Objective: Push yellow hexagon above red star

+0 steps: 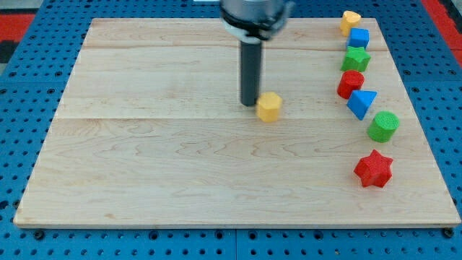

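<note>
The top of my arm is cut off by the view's top edge, so I see only the dark housing and the rod coming down from it; there are no jaws on this rig, just the rod, and it holds nothing. My tip (250, 103) sits on the wooden board (144, 180), just at the view's left of the yellow hexagon (269, 107), touching it or very nearly; I cannot tell which from here. The hexagon lies flat near the board's middle, compact, with no long axis I can make out, and its facing is hard to read at this size. The red star (373, 169) lies well apart, toward the view's lower right. Up the right side runs a column: a yellow block (351, 19) whose shape I cannot make out, blue cube (359, 37), green star (356, 58), a red block (351, 83), blue triangle (362, 102), green cylinder (383, 126).
</note>
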Controlling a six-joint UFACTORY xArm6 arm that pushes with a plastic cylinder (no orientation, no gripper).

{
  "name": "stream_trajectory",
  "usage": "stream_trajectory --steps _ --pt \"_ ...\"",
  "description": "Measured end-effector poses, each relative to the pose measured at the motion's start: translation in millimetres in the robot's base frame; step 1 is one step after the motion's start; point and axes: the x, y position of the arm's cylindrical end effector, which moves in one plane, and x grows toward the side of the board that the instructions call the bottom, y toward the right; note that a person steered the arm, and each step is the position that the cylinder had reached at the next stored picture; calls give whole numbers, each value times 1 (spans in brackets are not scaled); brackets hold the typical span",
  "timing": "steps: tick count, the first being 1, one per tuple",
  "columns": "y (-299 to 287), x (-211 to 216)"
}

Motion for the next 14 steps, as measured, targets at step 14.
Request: stream_trajectory --steps 14 --pt "93 97"
